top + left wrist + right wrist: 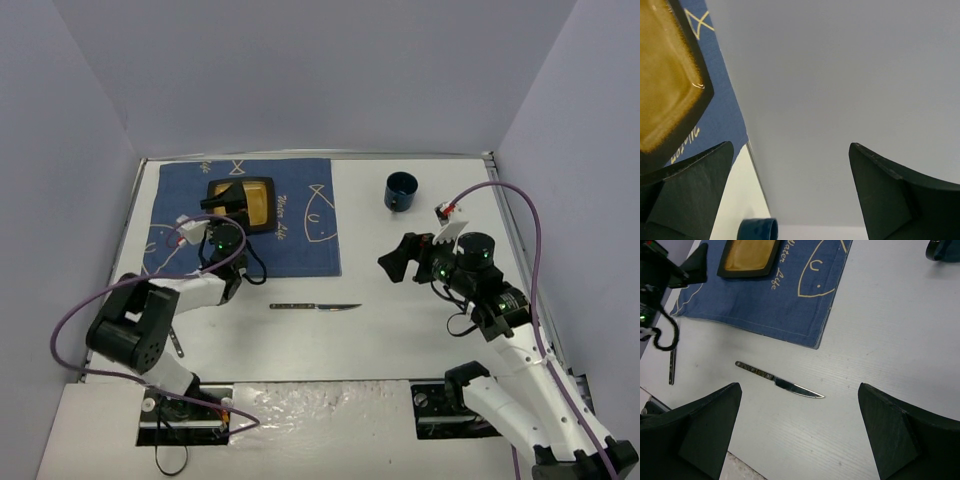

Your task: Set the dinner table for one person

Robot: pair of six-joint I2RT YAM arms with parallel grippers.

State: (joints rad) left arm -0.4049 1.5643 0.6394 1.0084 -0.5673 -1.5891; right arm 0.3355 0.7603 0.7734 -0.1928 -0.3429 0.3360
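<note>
The dinner table (400,335) is a white top with a thin metal rim. A dark blue fish-print cloth (300,240) lies at its back left, and a square black plate with a yellow inside (250,203) rests on it. My left gripper (222,200) hovers open at the plate's left edge with nothing between its fingers; in the left wrist view the plate (665,75) sits off to the left of that gripper (790,200). A knife (315,307) lies on bare table in front of the cloth. My right gripper (400,258) hangs open above the table, right of the knife (780,381).
A dark blue cup (401,190) stands at the back right, also showing low in the left wrist view (757,229). A thin dark utensil (672,365) lies by the left arm near the table's left edge. Grey walls enclose the table on three sides.
</note>
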